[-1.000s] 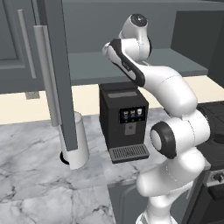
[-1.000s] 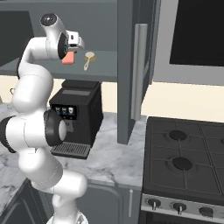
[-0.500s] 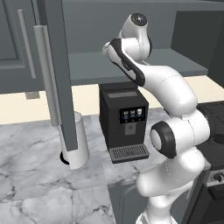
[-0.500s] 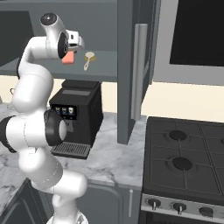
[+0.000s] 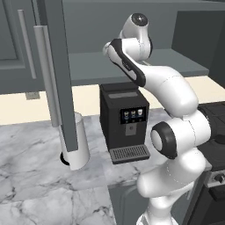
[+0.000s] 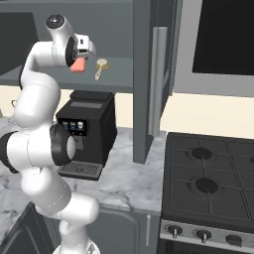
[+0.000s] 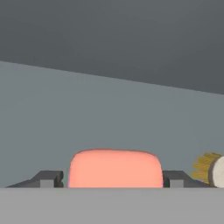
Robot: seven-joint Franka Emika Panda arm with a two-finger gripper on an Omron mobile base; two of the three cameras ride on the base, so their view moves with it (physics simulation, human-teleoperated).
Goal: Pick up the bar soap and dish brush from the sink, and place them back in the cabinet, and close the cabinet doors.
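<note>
The bar soap [image 7: 114, 168] is a salmon-coral block with softly rounded corners and a flat, matte face, and it lies on the grey inner shelf of the cabinet [image 6: 119, 79], between the two dark finger tips [image 7: 49, 178] of the gripper [image 7: 114, 180]. In the hand view a sliver of gap shows only on the left side of the soap, so the fingers look spread just wider than the block, though whether they touch it cannot be told for certain. From the right base view the soap [image 6: 77, 66] peeks out as a small orange patch directly under the gripper [image 6: 83, 55], resting on the shelf. Just beside it lies the dish brush [image 6: 100, 67], with a round cream-tan head toward the back and a thin pale handle angled forward (in the hand view its bristly tan head [image 7: 209, 169] sits at the right edge, close to one finger). An open cabinet door [image 6: 149, 79] with a long silver bar handle [image 6: 158, 82] hangs beside the shelf. Below, a black coffee machine [image 6: 87, 131] stands on the marble counter [image 6: 124, 176].
</note>
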